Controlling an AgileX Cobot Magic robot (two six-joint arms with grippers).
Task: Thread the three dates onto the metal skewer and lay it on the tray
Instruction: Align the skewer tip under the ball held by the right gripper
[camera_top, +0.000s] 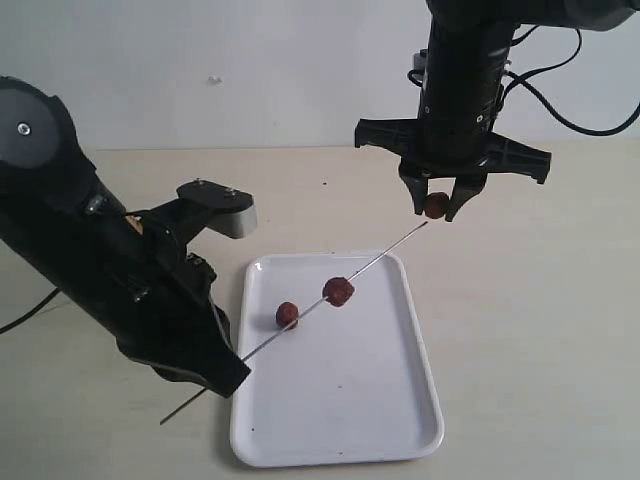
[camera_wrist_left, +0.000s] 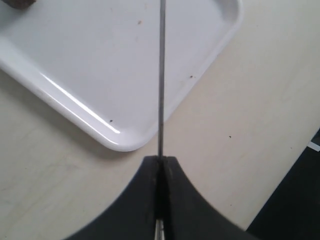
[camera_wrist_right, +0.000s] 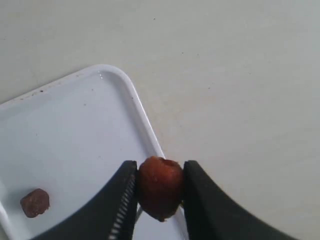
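Observation:
My left gripper (camera_top: 228, 372) (camera_wrist_left: 160, 160) is shut on the metal skewer (camera_top: 385, 256) (camera_wrist_left: 161, 75), which slants up across the white tray (camera_top: 420, 440) (camera_wrist_left: 115, 140). One date (camera_top: 338, 291) is threaded on the skewer above the tray. A second date (camera_top: 287, 315) (camera_wrist_right: 35, 202) lies on the tray, apart from the skewer. My right gripper (camera_top: 436, 207) (camera_wrist_right: 161, 165) is shut on the third date (camera_top: 435, 206) (camera_wrist_right: 160, 185), just above the skewer's free tip (camera_top: 427, 225). A dark date (camera_wrist_left: 20, 3) shows at the edge of the left wrist view.
The beige tabletop (camera_top: 540, 330) surrounds the tray. The skewer's tail end (camera_top: 165, 420) sticks out behind my left gripper, over the table near the front edge. A white wall (camera_top: 250, 70) stands behind the table.

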